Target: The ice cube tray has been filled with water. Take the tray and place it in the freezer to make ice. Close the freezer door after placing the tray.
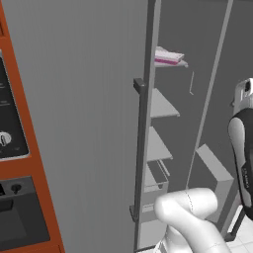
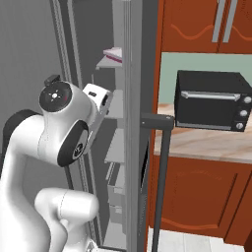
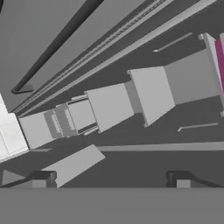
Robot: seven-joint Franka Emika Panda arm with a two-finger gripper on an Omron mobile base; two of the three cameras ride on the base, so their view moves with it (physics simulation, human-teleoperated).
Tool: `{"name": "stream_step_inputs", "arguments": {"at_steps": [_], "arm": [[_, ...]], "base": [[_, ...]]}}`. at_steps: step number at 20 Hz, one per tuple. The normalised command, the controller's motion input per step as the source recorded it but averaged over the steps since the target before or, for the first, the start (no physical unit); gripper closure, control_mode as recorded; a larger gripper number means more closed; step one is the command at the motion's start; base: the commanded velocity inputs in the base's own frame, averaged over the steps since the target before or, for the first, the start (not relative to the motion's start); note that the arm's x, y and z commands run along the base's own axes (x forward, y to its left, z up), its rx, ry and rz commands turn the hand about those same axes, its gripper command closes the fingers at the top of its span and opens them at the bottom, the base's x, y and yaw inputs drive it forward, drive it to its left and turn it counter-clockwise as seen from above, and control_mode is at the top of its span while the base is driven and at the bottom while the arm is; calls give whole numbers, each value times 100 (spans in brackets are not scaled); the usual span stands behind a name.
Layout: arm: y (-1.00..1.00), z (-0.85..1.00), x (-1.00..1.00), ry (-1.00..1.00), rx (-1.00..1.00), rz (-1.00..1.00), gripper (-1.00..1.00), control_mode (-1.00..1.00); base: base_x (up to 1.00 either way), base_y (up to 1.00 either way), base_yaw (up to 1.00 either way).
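On an upper freezer [image 1: 197,59] shelf rests the ice cube tray [image 1: 169,57], thin, stiff, likely slosh-prone; best pinched at its rim. Pincer [image 3: 111,179] spread, empty.

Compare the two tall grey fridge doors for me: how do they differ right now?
The freezer door stands swung open, edge-on in the right base view, exposing white shelves with the ice cube tray on the top one. The other fridge door is shut, showing its broad plain face. Both are grey metal with a dark vertical bar handle.
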Motion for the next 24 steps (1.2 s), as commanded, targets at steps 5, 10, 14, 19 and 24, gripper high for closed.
{"name": "stream_step_inputs", "arguments": {"at_steps": [5, 10, 14, 19, 24], "arm": [[6, 0, -27, 3, 0, 0, -100, -100], [25, 0, -10, 15, 0, 0, -100, -100], [16, 0, 0, 10, 0, 0, -100, 100], [0, 0, 0, 0, 0, 0, -100, 100], [0, 0, 0, 0, 0, 0, -100, 100]], "base": [[0, 0, 0], [0, 0, 0], [-4, 18, 0], [-49, 14, 1], [-68, 0, 2]]}}
